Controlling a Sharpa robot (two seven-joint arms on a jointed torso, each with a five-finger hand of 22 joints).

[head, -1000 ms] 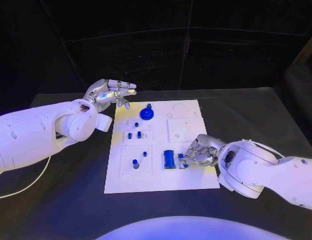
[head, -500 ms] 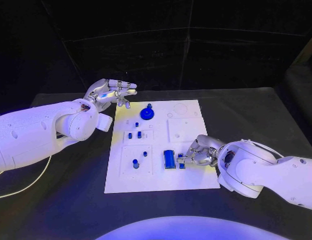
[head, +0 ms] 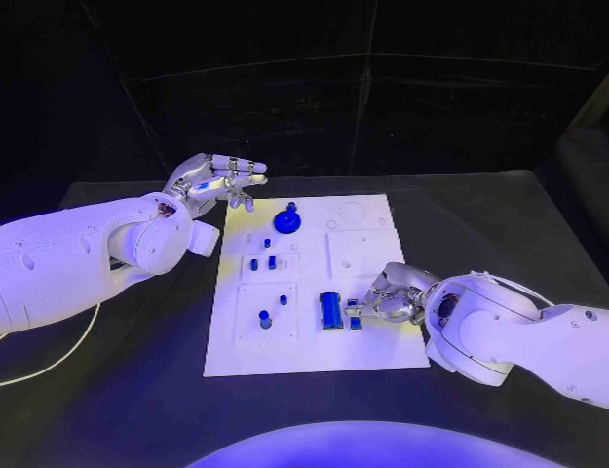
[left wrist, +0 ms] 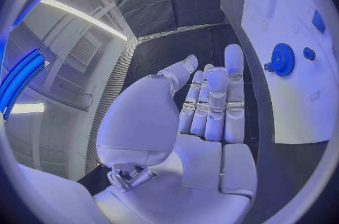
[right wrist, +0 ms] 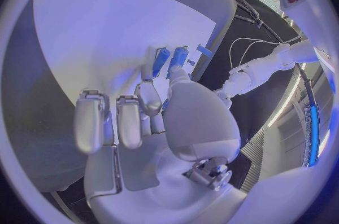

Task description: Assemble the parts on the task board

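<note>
On the black table point(head: 501, 210), the flat white rectangular task board point(head: 374, 351) lies with its long axis running away from the robot. A blue toothed gear point(head: 288, 222) sits at its far end; small blue pegs point(head: 263, 317) stand in recesses mid-board. The right hand point(head: 386, 297) is at the board's right edge, fingertips apparently pinching a small blue part point(head: 355, 316) beside an upright blue block point(head: 331, 310). The left hand point(head: 214, 181) hovers off the far-left corner, fingers extended, grasping nothing.
</note>
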